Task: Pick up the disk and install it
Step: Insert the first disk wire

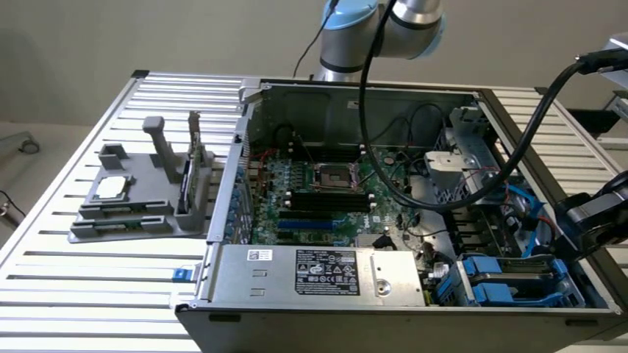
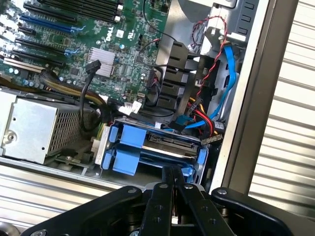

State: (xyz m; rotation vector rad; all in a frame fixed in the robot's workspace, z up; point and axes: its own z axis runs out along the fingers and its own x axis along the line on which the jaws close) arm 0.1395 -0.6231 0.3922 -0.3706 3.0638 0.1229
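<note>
Item: 1 open computer case (image 1: pixel 343 323) lying on a slatted metal table (image 1: pixel 88 294), with the motherboard (image 1: pixel 324 198) exposed and a silver power supply box (image 1: pixel 314 272) with a printed label along its near wall. Disk (image 2: pixel 172 142): seated on its edge in the drive bay in the corner of the case at the exterior view's right, framed by its blue carrier (image 2: pixel 133 135), with a 2nd blue carrier front directly beside it; red and blue cables (image 2: pixel 229 73) run just behind the bay. Gripper (image 2: pixel 173 169): 1 unit, black, fingers pressed together with nothing between them, tips just beside the bay's outer edge; contact with the carrier cannot be judged. Also on the table, well apart from the case at the exterior view's left: 1 grey holder (image 1: pixel 137 198) carrying a small square chip (image 1: pixel 111 187) and a thin dark upright card (image 1: pixel 187 176). Robot arm (image 1: pixel 383 29) stands behind the case.
</note>
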